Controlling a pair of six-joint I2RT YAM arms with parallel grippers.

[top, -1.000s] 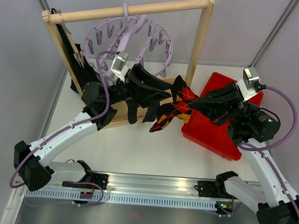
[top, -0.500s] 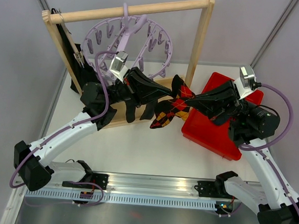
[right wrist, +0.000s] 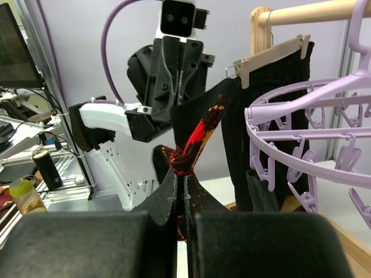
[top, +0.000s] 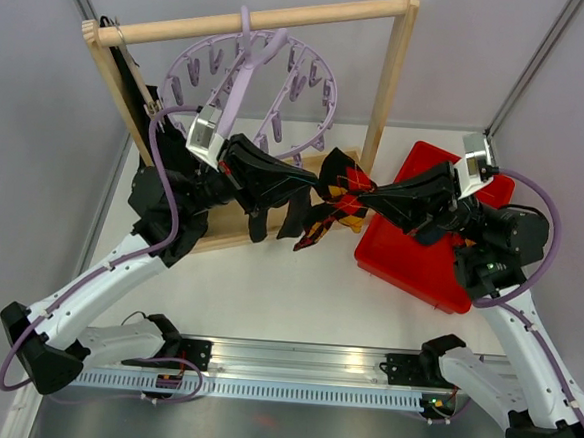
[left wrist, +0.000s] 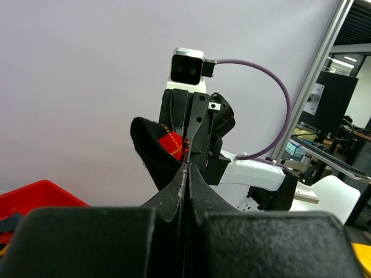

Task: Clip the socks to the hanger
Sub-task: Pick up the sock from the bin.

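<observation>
An argyle sock (top: 336, 197), black with red and yellow diamonds, hangs stretched in the air between my two grippers, just right of the lilac hanger (top: 250, 76). The hanger hangs by its hook from the wooden rail. My left gripper (top: 316, 187) is shut on the sock's left end, where the black toe and red patch (left wrist: 161, 143) stick out past the jaw tips (left wrist: 185, 169). From the other side my right gripper (top: 362, 197) is shut on the sock (right wrist: 200, 130) at a bunched fold (right wrist: 184, 172). Two dark socks (top: 294, 219) hang below the hanger ring (right wrist: 301, 136).
The wooden rail frame (top: 390, 81) stands over the back of the table. A black garment (top: 130, 92) on a wooden clip hanger (right wrist: 269, 53) hangs at its left end. A red bin (top: 425, 253) lies under my right arm.
My left gripper has shut on the sock's left end. Both grippers have shifted a little left and toward the hanger, and the sock is now bunched shorter between them.
</observation>
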